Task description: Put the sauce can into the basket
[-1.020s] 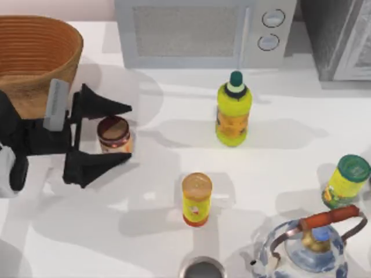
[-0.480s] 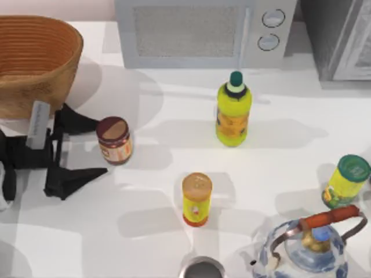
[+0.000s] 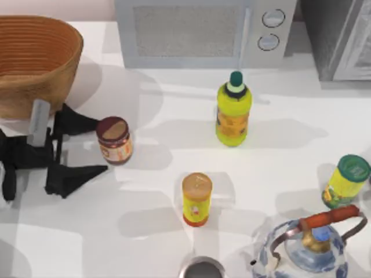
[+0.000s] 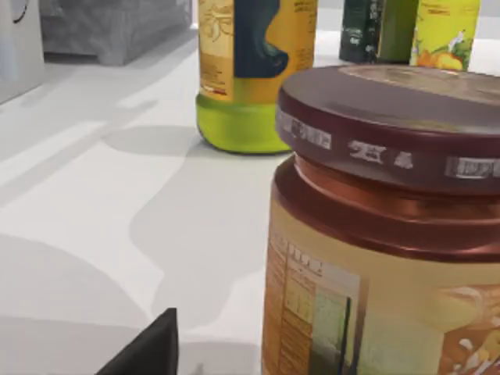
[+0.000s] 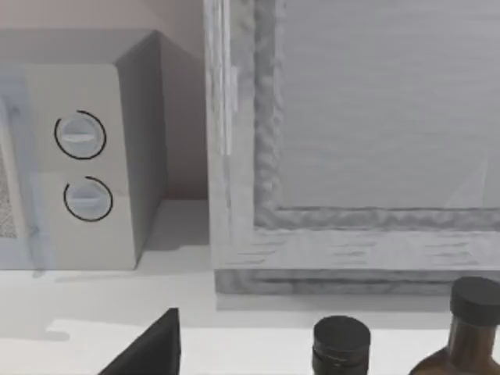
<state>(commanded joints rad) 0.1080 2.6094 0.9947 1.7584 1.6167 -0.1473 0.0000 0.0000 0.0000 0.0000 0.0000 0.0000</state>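
The sauce can [image 3: 114, 139], a squat maroon cylinder with a tan top and an orange and cream label, stands upright on the white table at the left. My left gripper [image 3: 101, 146] is open just to its left, with both fingertips level with the can's left edge and not touching it. The left wrist view has the sauce can [image 4: 391, 234] close up, with one dark fingertip [image 4: 148, 351] beside it. The wicker basket [image 3: 64, 75] sits at the back left, behind the gripper. A finger [image 5: 148, 353] of my parked right gripper, standing open, shows in the right wrist view.
A microwave [image 3: 203, 32] stands at the back. A yellow bottle with a green cap [image 3: 233, 113] is mid-table, and a yellow can with a red base [image 3: 196, 198] stands nearer the front. At the right are a green-lidded can [image 3: 346, 180] and a kettle [image 3: 310, 243].
My left gripper, which had its fingers on either side of the sauce can, has drawn back to the left. The can stays upright in nearly the same spot.
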